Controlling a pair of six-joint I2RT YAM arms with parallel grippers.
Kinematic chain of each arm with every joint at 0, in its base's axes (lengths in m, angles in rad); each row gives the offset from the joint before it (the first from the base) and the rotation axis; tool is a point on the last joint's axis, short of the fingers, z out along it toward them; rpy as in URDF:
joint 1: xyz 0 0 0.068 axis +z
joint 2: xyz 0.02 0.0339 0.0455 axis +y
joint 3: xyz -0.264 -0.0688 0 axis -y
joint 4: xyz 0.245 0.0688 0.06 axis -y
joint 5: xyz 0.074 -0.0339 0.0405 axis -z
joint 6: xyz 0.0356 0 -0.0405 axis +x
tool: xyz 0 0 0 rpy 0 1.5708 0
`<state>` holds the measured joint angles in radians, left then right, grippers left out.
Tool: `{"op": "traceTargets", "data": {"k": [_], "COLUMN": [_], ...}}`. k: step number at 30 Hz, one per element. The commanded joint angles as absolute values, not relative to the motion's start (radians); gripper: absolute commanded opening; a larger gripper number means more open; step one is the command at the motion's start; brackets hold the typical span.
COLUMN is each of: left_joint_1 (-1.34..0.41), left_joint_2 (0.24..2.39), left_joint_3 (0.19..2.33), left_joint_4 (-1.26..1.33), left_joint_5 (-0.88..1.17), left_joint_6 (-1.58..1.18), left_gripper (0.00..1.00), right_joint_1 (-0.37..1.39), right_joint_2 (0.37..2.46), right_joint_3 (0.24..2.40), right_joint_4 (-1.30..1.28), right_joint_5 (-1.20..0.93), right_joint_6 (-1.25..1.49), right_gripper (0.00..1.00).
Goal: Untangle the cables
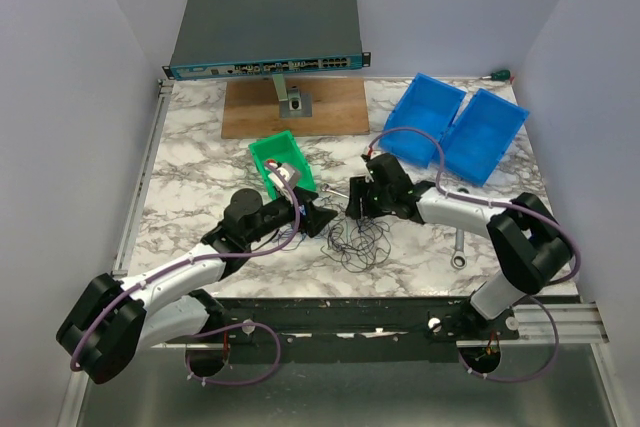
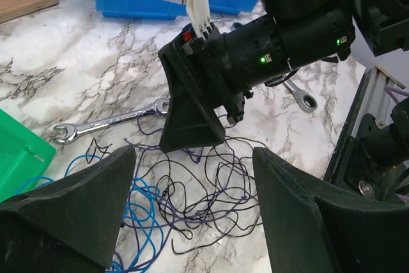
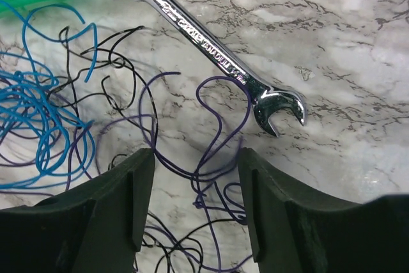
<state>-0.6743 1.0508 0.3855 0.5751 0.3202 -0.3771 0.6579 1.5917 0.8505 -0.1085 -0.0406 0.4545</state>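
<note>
Hands: we have the right low over the bench (image 1: 200,182) and the left higher up, tips facing each other, near but apart.
Left hand (image 2: 192,180): we see it spread wide with nothing between its fingers.
Right hand (image 3: 197,167): spread as well; a purple strand loops on the marble between its fingers, unpinched.
Cables (image 1: 358,243): a loose tangle on the bench under and just in front of both hands, with blue strands (image 2: 144,209) on the green bin's side.
Wrench (image 3: 211,55): we find it flat just beside the tangle.
Green bin (image 1: 275,152): near the left hand.
Blue bins (image 1: 420,112): far right, side by side.
</note>
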Motion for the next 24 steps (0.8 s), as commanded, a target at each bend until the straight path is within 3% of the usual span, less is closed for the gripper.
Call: {"op": "traceTargets", "data": {"k": [1,4,7,11,12,24], "left_joint_1": [-0.675,-0.675,-0.675,-0.675,-0.675,-0.676], "left_joint_2": [1.045,1.049,1.052,1.053,1.052,1.034], "left_joint_3": [0.413,0.414,0.416,0.421,0.421,0.421], "left_joint_4": [0.561,0.563,0.563,0.549,0.548,0.504], "left_joint_5": [0.302,0.309,0.316,0.309,0.307,0.233], "left_joint_6": [-0.364,-0.373,-0.376,-0.374,-0.374,-0.377], "left_gripper": [0.75,0.75,0.75,0.75,0.75,0.75], "right_joint_1": [0.667,0.667,0.667,0.667,0.667,0.667], "right_joint_2": [1.627,1.583,1.505,1.418,1.395,1.187], "right_joint_3": [0.878,0.876,0.884,0.938,0.952,1.225], "right_joint_4": [-0.066,-0.071,-0.096,-0.184,-0.208,-0.402], "right_joint_5": [-0.031,0.027,0.071,0.090,0.093,0.205], "right_joint_6": [0.460,0.463,0.455,0.433,0.430,0.383], "right_gripper": [0.50,0.18,0.09,0.06,0.01,0.01]}}
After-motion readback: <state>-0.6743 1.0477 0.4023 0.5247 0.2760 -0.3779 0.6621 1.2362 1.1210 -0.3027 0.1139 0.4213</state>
